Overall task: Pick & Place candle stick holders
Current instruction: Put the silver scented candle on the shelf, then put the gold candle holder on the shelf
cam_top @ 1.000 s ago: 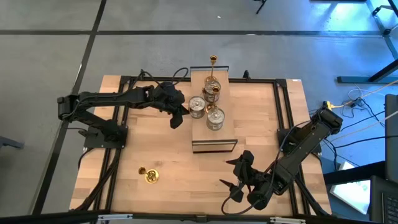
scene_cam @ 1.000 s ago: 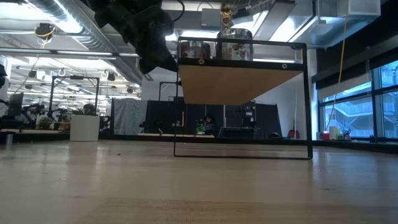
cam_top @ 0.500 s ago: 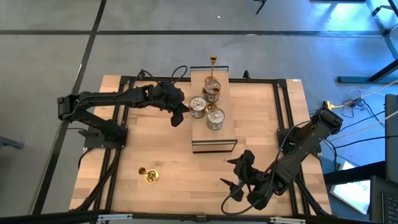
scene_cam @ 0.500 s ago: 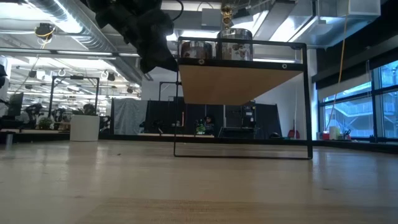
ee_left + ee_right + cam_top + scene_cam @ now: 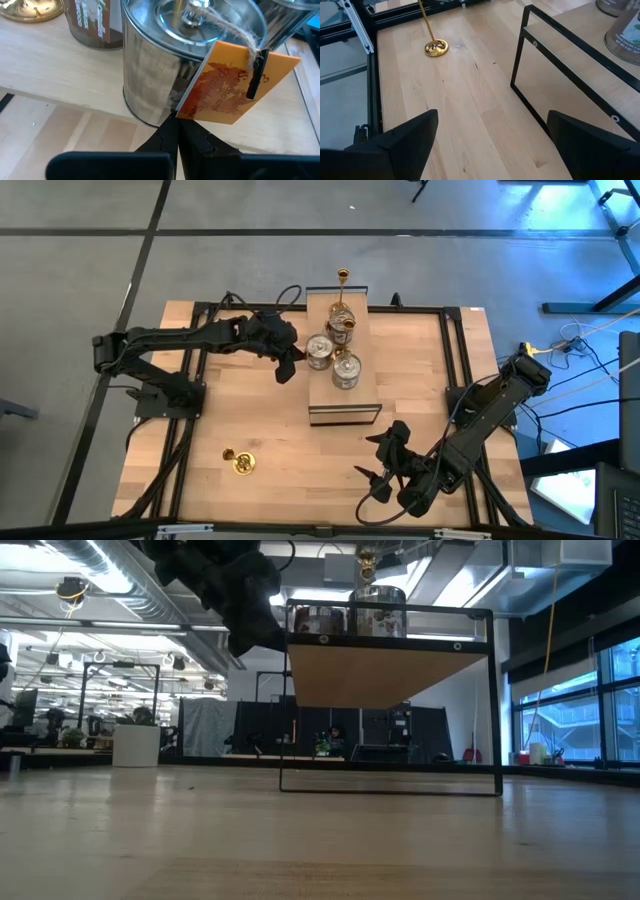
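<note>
A raised wooden shelf (image 5: 352, 395) on a black frame stands at the table's far middle. On it stand two squat silver holders (image 5: 317, 351) (image 5: 346, 370), a third round holder (image 5: 341, 326) and two slim brass holders (image 5: 343, 277). Another slim brass holder (image 5: 240, 463) stands on its round base at the table's near left and also shows in the right wrist view (image 5: 435, 47). My left gripper (image 5: 285, 367) is shut, slanting down at the shelf's left side, right by the nearer silver holder (image 5: 165, 65) and its orange paper tag (image 5: 235, 85). My right gripper (image 5: 385, 465) is open and empty at the near right. My left gripper's shut fingertips (image 5: 176, 131) come slanting down from the table's left and meet the lower corner of the orange tag (image 5: 186, 112), which hangs by twine from the silver holder's top. I cannot tell whether the corner is pinched or only touched. The holder stands upright on the shelf.
The shelf's black frame legs (image 5: 520, 55) stand on the table between the two arms. Black rails (image 5: 195, 380) run along the table's left and right edges. Bare wood lies between the brass holder and my right gripper.
</note>
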